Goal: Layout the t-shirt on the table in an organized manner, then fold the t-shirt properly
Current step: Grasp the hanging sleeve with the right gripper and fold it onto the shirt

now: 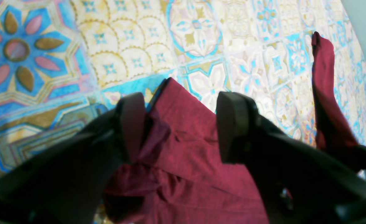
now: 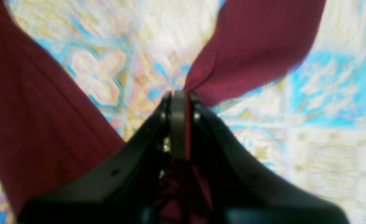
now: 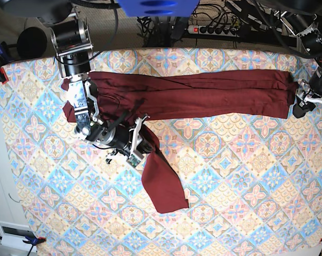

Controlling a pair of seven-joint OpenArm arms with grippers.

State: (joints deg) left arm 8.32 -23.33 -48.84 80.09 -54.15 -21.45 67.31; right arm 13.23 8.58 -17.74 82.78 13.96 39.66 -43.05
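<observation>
Across the near part of the bench [image 3: 235, 213], a sleeve-like length of the maroon t-shirt [image 3: 163, 184] is laid toward the near edge, its end spread flat on the pastel floral tile pattern; just beyond it, at the top of that length, a fold of the fabric is pinched in the right pincer [image 2: 183, 96], whose jaws are closed on the cloth, with one part of the cloth hanging out past the tips and more of it gathered beneath them; farther back, the body of the shirt is stretched sideways over the bench in a long band, creased lengthwise, and is partly hidden on the left by the right arm [image 3: 89, 96]; at the far right end of the band, the left pincer [image 1: 183, 124] is held wide over the cloth, nothing being gripped between its fingers, and below it a corner is seen lying on the pattern, with the fabric rumpled and folded over beside it
</observation>
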